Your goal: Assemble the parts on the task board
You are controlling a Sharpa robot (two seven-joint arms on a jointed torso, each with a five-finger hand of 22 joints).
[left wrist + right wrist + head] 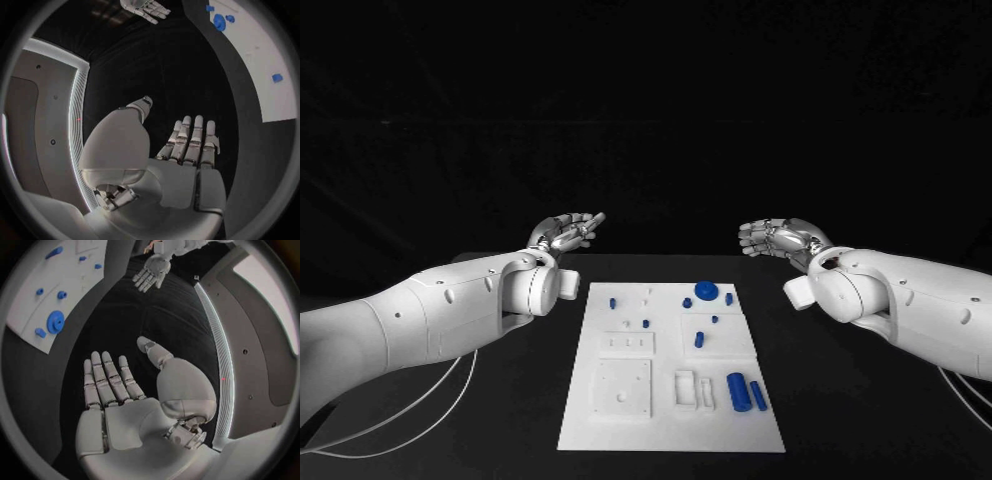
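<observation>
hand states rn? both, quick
Left hand: open, fingers extended, holding nothing, off the task board.
Right hand: open, fingers apart, holding nothing.

Black table [862, 420] — bare, matte surface

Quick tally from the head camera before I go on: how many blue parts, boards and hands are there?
Blue parts: 9 plainly seen, all on the board; tinier ones may escape me
Task board: 1
Hands: 2, left hand and right hand, both holding nothing
Total: 12
</observation>
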